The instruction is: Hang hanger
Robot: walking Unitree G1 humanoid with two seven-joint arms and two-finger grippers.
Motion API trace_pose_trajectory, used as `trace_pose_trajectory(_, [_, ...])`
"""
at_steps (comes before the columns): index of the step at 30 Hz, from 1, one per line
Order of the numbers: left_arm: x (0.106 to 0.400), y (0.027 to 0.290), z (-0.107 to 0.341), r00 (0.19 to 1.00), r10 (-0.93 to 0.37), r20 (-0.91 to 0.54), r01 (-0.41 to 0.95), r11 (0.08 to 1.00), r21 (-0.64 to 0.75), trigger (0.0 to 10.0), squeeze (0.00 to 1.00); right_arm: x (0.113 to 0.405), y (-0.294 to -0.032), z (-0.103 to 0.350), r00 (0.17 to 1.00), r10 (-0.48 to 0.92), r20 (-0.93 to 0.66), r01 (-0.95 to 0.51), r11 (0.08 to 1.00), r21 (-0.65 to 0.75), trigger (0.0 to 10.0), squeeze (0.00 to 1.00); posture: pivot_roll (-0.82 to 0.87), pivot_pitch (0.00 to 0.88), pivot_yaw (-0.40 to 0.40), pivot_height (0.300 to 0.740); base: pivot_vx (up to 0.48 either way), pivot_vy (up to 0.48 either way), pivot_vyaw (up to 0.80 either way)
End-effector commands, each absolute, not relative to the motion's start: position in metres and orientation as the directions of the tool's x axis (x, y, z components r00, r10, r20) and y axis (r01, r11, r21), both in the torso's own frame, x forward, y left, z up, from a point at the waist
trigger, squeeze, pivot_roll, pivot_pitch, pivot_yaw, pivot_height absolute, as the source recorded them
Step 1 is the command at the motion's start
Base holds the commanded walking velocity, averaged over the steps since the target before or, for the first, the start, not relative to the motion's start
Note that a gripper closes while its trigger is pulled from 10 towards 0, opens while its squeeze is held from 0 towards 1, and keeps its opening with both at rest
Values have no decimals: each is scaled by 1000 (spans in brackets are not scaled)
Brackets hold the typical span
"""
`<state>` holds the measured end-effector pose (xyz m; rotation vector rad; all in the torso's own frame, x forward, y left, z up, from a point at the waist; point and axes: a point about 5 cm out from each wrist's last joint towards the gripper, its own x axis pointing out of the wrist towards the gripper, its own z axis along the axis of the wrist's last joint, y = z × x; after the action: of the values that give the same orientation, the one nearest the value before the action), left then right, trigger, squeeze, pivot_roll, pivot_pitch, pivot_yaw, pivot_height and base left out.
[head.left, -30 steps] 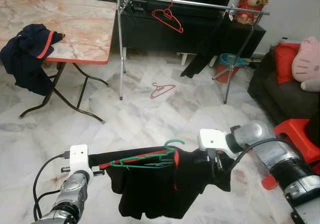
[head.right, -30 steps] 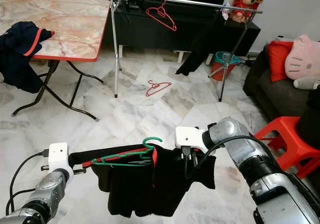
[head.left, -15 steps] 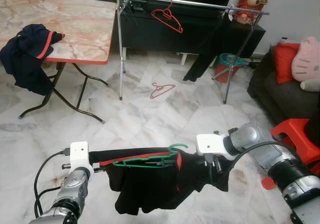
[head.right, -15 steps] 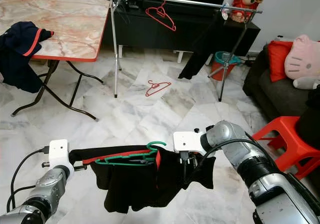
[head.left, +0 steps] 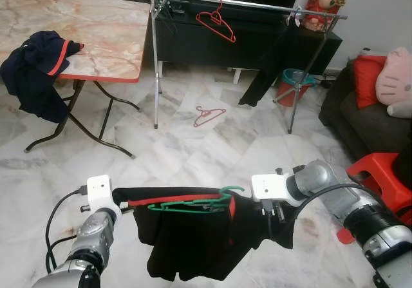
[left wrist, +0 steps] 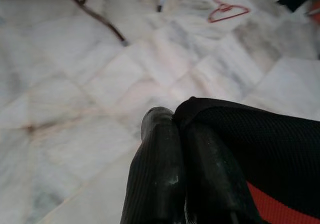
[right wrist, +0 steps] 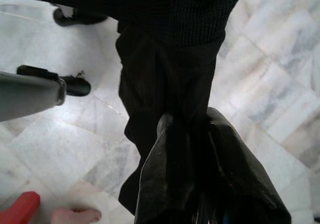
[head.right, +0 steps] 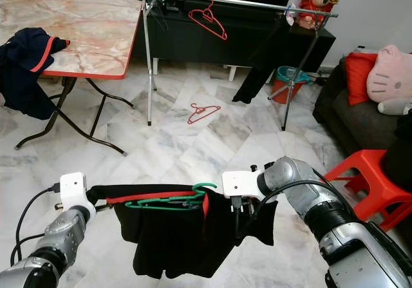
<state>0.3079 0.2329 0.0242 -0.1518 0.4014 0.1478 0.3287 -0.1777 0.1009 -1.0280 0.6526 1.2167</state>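
Observation:
A black garment with red trim [head.left: 187,243] hangs on a green hanger [head.left: 193,204], stretched between my two grippers low over the floor. My left gripper [head.left: 122,205] is shut on the garment's left shoulder; in the left wrist view its fingers [left wrist: 160,149] pinch the black cloth [left wrist: 260,144]. My right gripper [head.left: 270,214] is shut on the garment's right side, where the cloth [right wrist: 170,43] bunches between its fingers [right wrist: 165,164]. The hanger's hook points up near the right gripper. Ahead stands a metal clothes rack [head.left: 257,4].
A red hanger [head.left: 215,20] and a black cloth [head.left: 264,69] hang on the rack; another red hanger [head.left: 207,115] lies on the floor below. A marble table [head.left: 96,37] with dark clothing [head.left: 35,69] stands left. Sofa [head.left: 367,120], red stool [head.left: 380,172] right. A person's toes [right wrist: 75,216] are nearby.
My left gripper has risen a little and the garment's top edge now runs flatter between the grippers. The hanger has shifted slightly to the right.

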Motion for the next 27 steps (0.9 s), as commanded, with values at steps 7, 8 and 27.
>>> trace_pose_trajectory(7, [318, 224, 35, 925, -59, -377, -7, 985, -172, 10000, 0, 334, -196, 101, 330, 340, -881, -943, 73, -325, 0, 0, -107, 0, -136, 740, 0, 0, 0])
trace_pose_trajectory(8, [318, 224, 35, 925, -59, -377, -7, 985, -172, 10000, 0, 334, -196, 101, 330, 340, -881, -943, 73, -325, 0, 0, -107, 0, -136, 740, 0, 0, 0])
trace_pose_trajectory(27, [319, 188, 44, 840, -416, -348, 363, 908, -208, 10000, 0, 342, -175, 93, 418, 376, -827, -909, 167, -383, 0, 0, -102, 0, -135, 740, 0, 0, 0])
